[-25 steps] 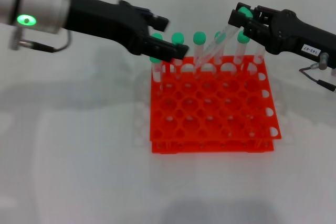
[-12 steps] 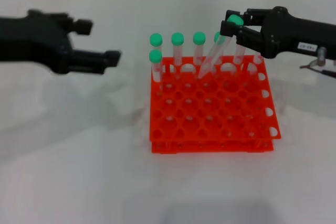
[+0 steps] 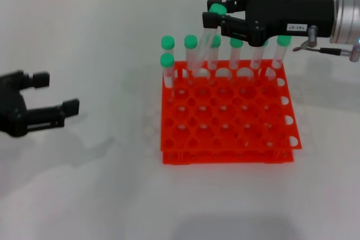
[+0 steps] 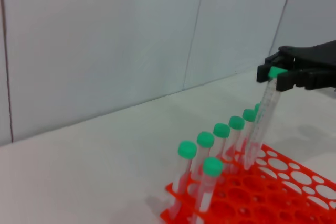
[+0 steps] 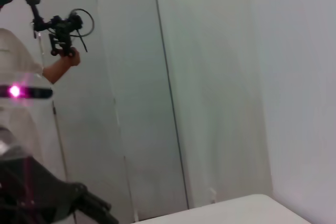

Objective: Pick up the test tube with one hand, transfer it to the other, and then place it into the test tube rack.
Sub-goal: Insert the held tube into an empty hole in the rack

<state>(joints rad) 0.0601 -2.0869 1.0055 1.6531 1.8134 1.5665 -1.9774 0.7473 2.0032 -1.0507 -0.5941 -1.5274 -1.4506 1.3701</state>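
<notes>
Near the frame's top centre, the right gripper is clamping the test tube by its cap, tilted to aim its tip at the test tube rack, while the left gripper is idling open at far left.

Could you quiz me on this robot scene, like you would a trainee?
1. True or false: the right tool holds the test tube by its green-capped end.
2. Multiple choice: where is the left tool? A) over the test tube rack; B) off to the rack's left, apart from it, holding nothing; C) gripping a tube in the back row.
3. Fill in: the held tube hangs ____ rather than upright, its lower end near the rack's back row.

Key:
1. True. Its fingers close on the capped end.
2. B. It sits open, away from the rack.
3. Tilted. Both the head view and the left wrist view show it leaning.
</notes>
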